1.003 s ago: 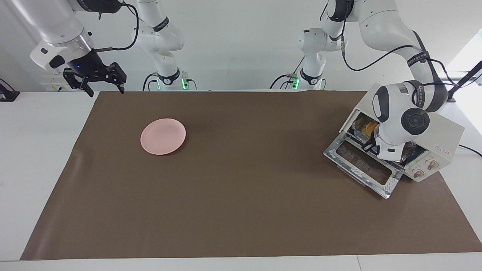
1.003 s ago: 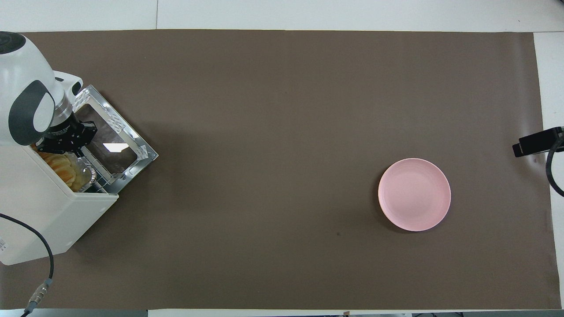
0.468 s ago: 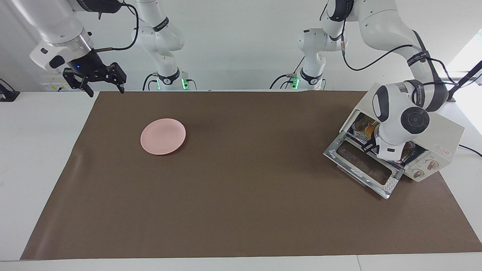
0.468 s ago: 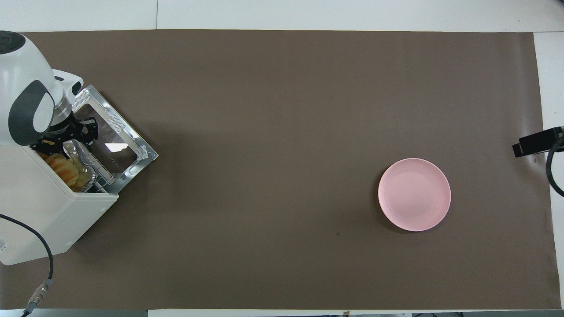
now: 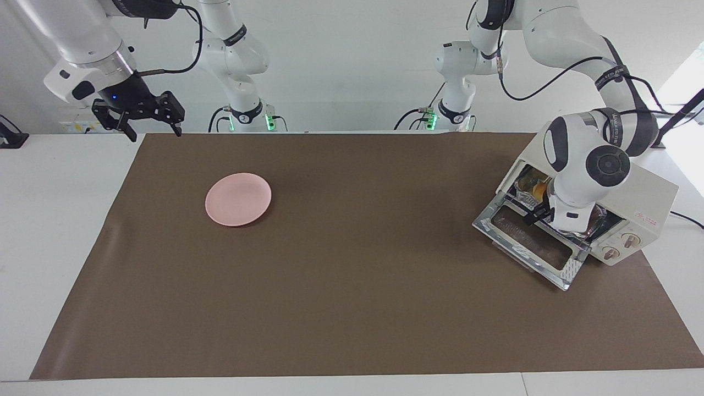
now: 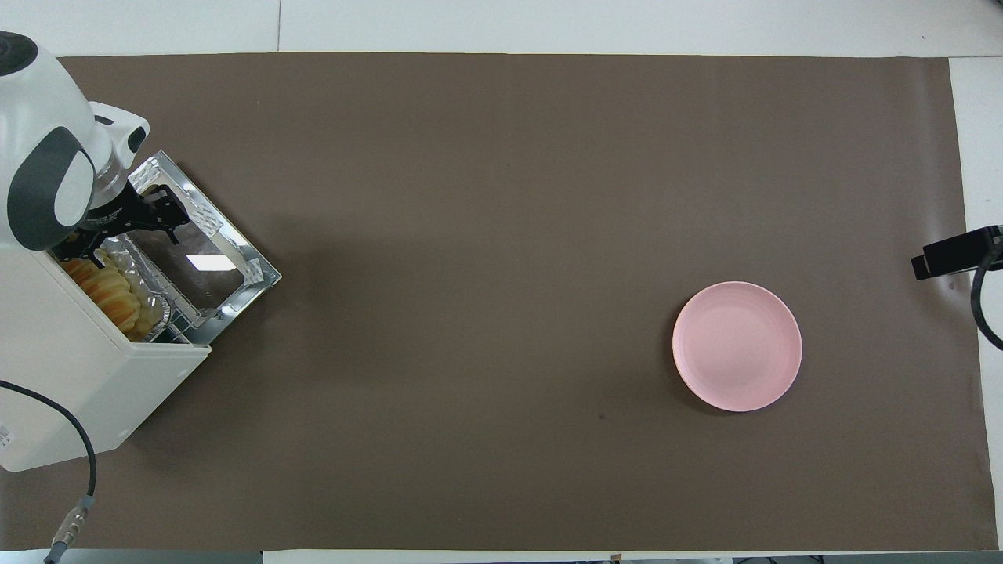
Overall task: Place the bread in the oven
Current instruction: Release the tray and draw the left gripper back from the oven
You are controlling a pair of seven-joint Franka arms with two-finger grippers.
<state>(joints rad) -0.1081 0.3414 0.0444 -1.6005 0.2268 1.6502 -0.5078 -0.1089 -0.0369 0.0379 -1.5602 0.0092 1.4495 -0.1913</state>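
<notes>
The cream-white oven (image 5: 649, 198) stands at the left arm's end of the table with its glass door (image 5: 528, 247) dropped open. The golden bread (image 6: 110, 294) lies inside it on a crinkled foil tray (image 6: 153, 294); in the facing view only a bit of the bread (image 5: 536, 187) shows past the arm. My left gripper (image 6: 129, 243) is open and empty, just outside the oven's mouth over the inner edge of the door (image 6: 204, 266), apart from the bread. In the facing view the left gripper (image 5: 542, 213) is mostly hidden by its wrist. My right gripper (image 5: 153, 132) is open and waits.
A round pink plate (image 5: 238, 198) lies empty on the brown mat (image 5: 352, 286) toward the right arm's end; it also shows in the overhead view (image 6: 736, 345). The oven's cable (image 6: 78, 462) trails off the table by the oven's back.
My left gripper has drawn back out of the oven's mouth, away from the bread, to over the door. The bread stays on the foil tray. The right arm has not moved.
</notes>
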